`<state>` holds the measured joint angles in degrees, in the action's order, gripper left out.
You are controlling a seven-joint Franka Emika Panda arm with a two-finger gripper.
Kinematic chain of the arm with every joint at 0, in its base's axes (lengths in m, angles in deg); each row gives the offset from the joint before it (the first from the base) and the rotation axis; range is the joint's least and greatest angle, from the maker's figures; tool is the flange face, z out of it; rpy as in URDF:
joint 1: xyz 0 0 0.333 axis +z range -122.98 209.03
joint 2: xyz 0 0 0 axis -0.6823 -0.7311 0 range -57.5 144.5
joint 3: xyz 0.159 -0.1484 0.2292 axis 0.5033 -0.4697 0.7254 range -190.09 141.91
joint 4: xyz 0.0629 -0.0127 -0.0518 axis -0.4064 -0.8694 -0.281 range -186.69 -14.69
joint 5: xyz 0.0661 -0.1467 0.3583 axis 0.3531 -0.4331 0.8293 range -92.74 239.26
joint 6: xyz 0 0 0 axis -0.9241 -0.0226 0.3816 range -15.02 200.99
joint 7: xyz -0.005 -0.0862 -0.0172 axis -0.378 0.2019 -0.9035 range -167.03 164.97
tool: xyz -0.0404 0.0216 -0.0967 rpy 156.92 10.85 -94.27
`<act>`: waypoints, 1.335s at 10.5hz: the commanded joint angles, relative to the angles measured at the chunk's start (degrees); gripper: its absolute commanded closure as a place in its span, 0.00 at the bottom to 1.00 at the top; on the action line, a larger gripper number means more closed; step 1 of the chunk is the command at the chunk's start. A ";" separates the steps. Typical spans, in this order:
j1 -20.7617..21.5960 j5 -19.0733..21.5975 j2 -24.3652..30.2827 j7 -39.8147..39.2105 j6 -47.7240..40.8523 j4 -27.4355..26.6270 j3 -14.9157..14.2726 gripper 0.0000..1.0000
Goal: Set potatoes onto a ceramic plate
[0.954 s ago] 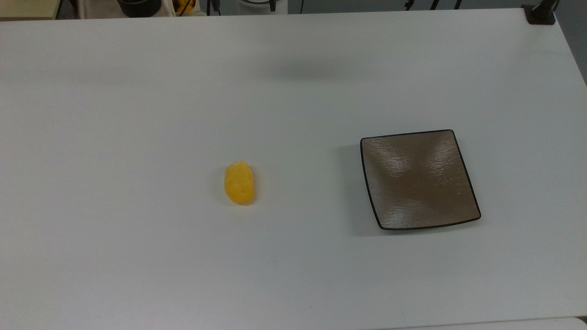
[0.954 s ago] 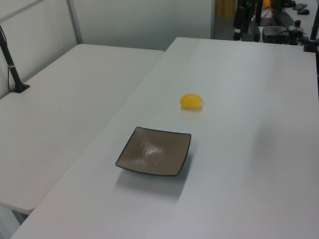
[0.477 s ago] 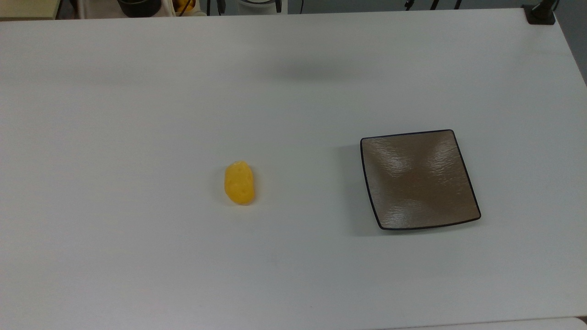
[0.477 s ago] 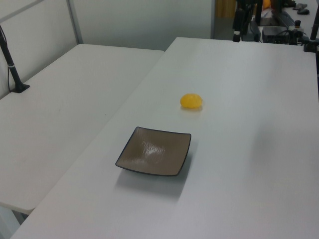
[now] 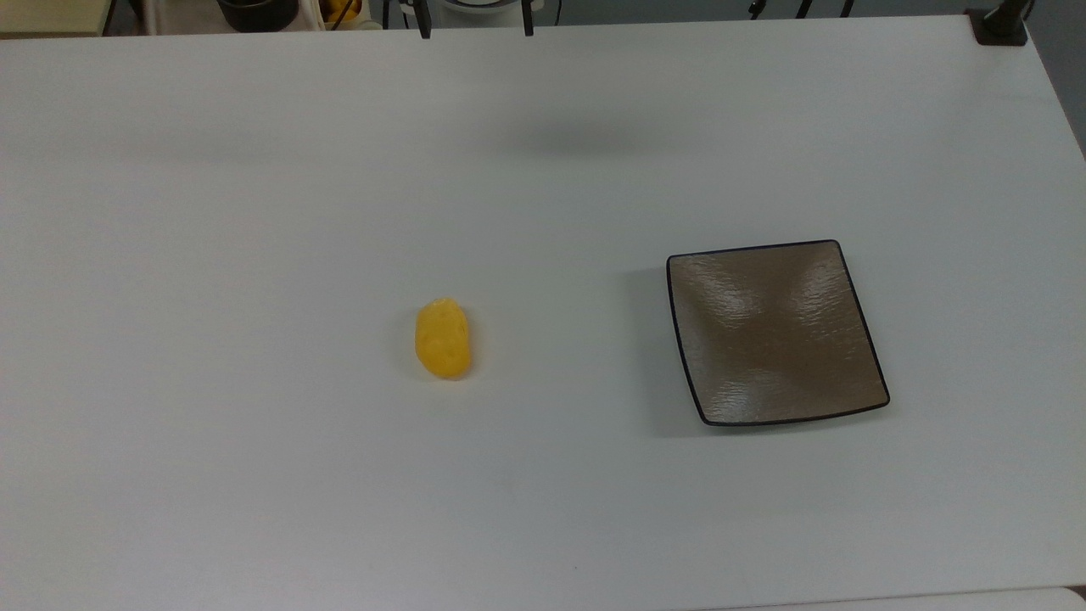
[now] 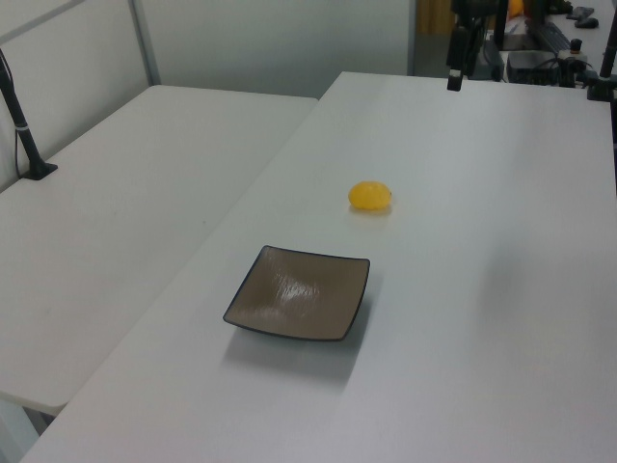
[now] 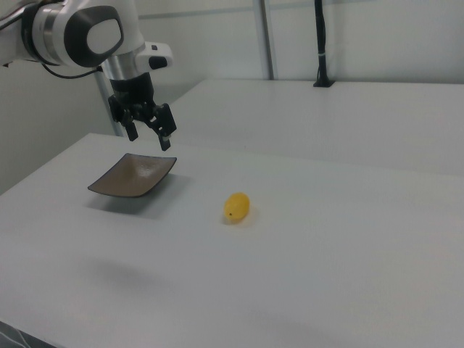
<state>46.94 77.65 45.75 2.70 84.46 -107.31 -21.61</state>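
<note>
A: Where's the potato (image 5: 443, 339)?
B: On the white table (image 5: 254, 212), long axis 12-to-6 in the top view. Nothing touching it.

A: Plate?
B: Ceramic plate (image 5: 774, 331) sits at 3 o'clock from the potato in the top view, well apart, bare.

A: Arm?
B: Gripper (image 7: 150, 133) hangs in the air, above the plate in the right view. Jaws spread apart, holding nothing; tips point down, clear of the table.
</note>
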 commanded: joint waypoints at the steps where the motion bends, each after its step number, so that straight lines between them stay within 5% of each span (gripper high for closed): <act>1: 0.57 1.14 -3.55 -0.39 1.19 3.62 -0.63 0.00; 8: 0.04 0.88 -15.68 -0.48 2.68 15.22 -0.99 0.00; 14: -0.84 -1.39 -19.99 -0.39 8.30 15.50 -0.81 0.00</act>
<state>45.70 77.60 27.45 2.70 90.64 -92.53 -22.00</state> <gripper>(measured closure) 0.000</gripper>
